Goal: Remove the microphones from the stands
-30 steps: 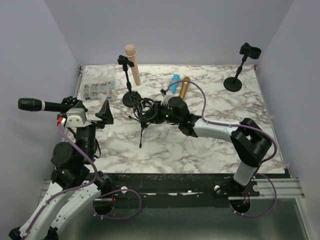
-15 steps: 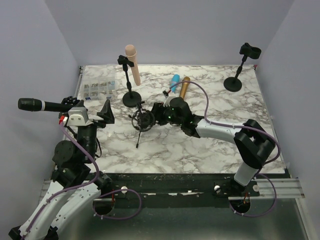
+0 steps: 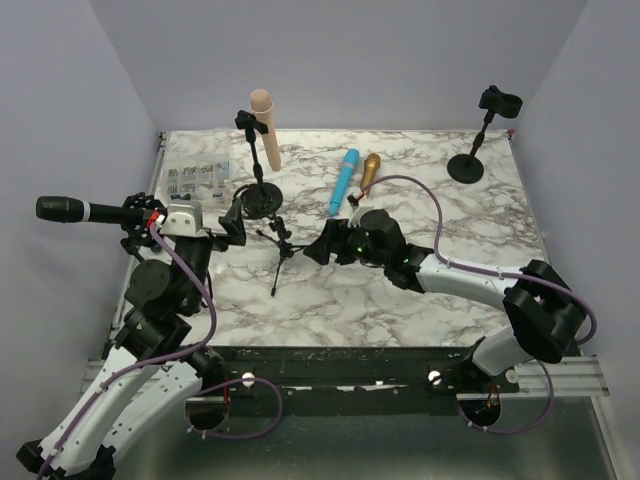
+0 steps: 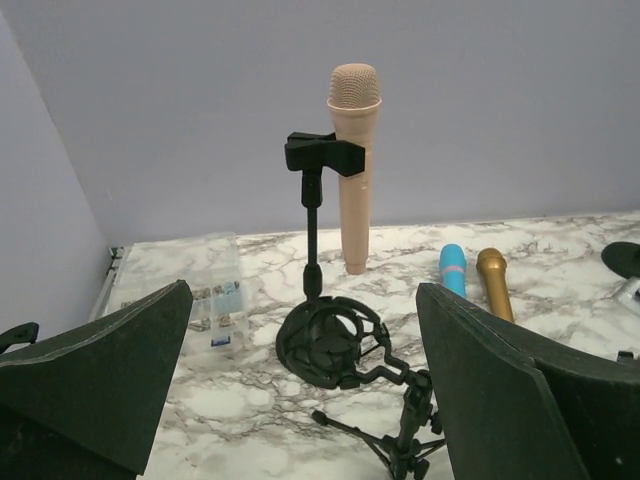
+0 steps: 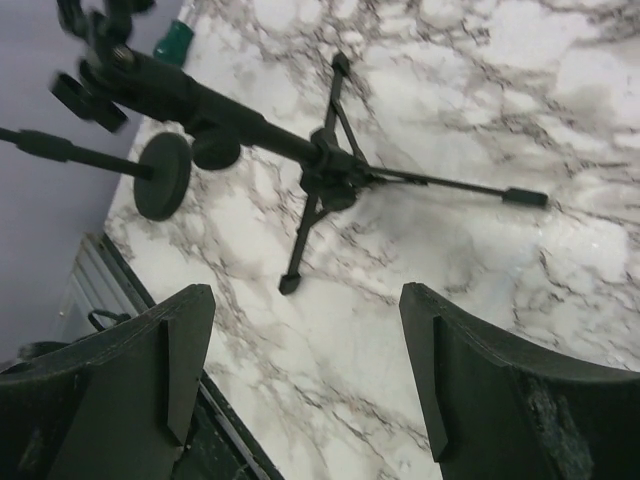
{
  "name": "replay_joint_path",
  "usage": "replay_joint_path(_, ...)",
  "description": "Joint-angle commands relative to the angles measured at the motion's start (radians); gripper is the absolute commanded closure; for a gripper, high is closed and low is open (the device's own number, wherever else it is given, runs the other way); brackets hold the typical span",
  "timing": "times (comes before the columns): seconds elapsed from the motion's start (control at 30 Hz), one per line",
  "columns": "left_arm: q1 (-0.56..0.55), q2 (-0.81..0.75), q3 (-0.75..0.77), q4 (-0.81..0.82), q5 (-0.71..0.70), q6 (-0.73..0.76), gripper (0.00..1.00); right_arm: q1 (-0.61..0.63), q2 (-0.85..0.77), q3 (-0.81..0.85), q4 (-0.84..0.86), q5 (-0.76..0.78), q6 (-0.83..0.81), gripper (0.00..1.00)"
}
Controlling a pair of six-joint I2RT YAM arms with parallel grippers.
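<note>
Right end effector: 2 fingers spread apart with nothing between them, low over the counter, facing left.
Left end effector: fingers spread wide, holding nothing, facing the rear.

Item between them: small black tripod. Its 3 legs are splayed on the marble, its stem leans toward the rear left, and a shock mount sits at its top. In the left wrist view the mount lies directly in front of the round base of the clip stand.

Task item: beige microphone, rear left of centre, held near mid-body by the clip at the top of that stand. Long axis near vertical, slightly tilted, grille up, tail down.

Nearby:
- blue microphone and gold microphone, lying flat side by side, right of the clip stand
- clear parts box, left of the clip stand
- second stand, rear right
- black microphone, horizontal, beyond the counter's left edge
</note>
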Motion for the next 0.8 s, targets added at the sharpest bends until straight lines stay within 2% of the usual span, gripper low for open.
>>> replay_joint_path(0.0, -0.003, 0.018, 0.061, -0.022, 0.032, -0.069, 0.01, 0.009, -0.032, -0.071, 0.031, -0.029, -0.055, 0.18)
replay_joint_path(0.17, -0.002, 0.114, 0.219, -0.081, 0.143, -0.201, 0.01, 0.044, -0.002, -0.047, 0.035, 0.016, -0.175, 0.18)
replay_joint_path(0.27, -0.003, 0.189, 0.332, -0.091, 0.171, -0.203, 0.01, 0.067, 0.049, -0.018, 0.055, 0.031, -0.167, 0.20)
replay_joint_path(0.33, -0.003, 0.230, 0.372, -0.070, 0.156, -0.174, 0.01, 0.097, 0.081, -0.022, 0.092, 0.123, -0.109, 0.21)
replay_joint_path(0.47, -0.001, 0.275, 0.345, 0.004, 0.122, -0.093, 0.01, 0.165, 0.174, -0.018, 0.133, 0.314, 0.083, 0.21)
replay_joint_path(0.6, 0.011, 0.256, 0.245, 0.035, 0.108, -0.056, 0.01, 0.296, 0.297, 0.106, 0.082, 0.524, 0.085, 0.19)
replay_joint_path(0.77, 0.006, 0.165, 0.133, 0.130, 0.096, 0.002, 0.01, 0.358, 0.422, 0.268, -0.122, 0.722, 0.170, 0.18)
